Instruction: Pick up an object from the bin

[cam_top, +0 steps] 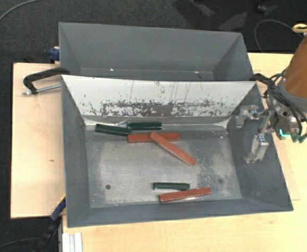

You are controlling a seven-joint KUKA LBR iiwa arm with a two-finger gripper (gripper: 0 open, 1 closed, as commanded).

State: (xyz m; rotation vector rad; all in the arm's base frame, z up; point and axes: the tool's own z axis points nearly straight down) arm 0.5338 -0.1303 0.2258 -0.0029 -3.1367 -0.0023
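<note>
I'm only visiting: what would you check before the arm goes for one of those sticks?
1. Sticks left to pick: ok, several on the bin floor.
2. Gripper above a stick: not ok, it hangs by the right wall, apart from all.
3. Front red stick free of others: cannot tell, dark green stick lies close beside.
4. Back sticks separate: not ok, they overlap.

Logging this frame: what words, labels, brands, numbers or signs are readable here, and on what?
None can be read.
The bin has dark speckled scuffs and faint scratch lines on its pale back panel, and these are not letters.
The red bars and dark green bars show no lettering.
The gripper shows no legible label.
</note>
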